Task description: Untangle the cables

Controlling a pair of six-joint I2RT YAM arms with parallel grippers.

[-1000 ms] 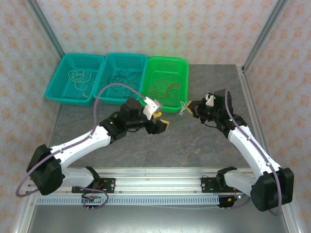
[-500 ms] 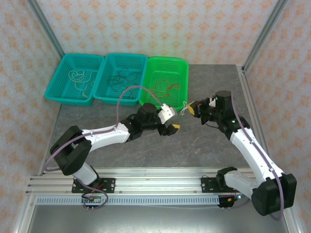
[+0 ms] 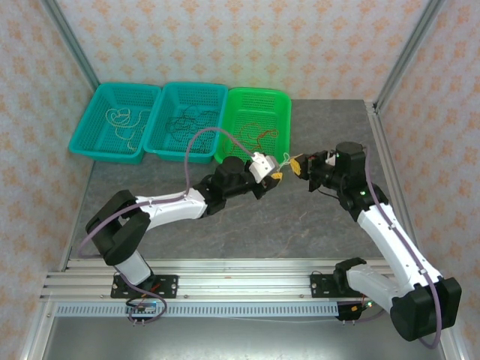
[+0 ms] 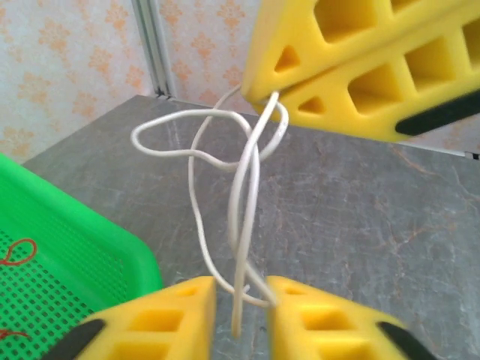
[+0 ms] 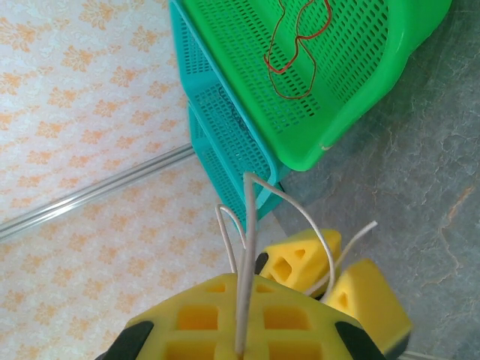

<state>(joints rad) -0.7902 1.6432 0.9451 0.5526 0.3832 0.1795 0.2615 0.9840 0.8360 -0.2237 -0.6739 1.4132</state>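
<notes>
A thin, smooth pale cable, looped, hangs over the grey marbled desk at 5 o'clock of the green mesh basket. The yellow foam right pincer clamps it. Whether the left pincer grips it, I cannot tell.

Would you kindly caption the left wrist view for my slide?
Left fingers flank a pale looped cable held by the right fingers.

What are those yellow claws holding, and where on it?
The right gripper pinches the pale cable at one end of its tangle. The left gripper flanks the other end; its grip cannot be told.
</notes>
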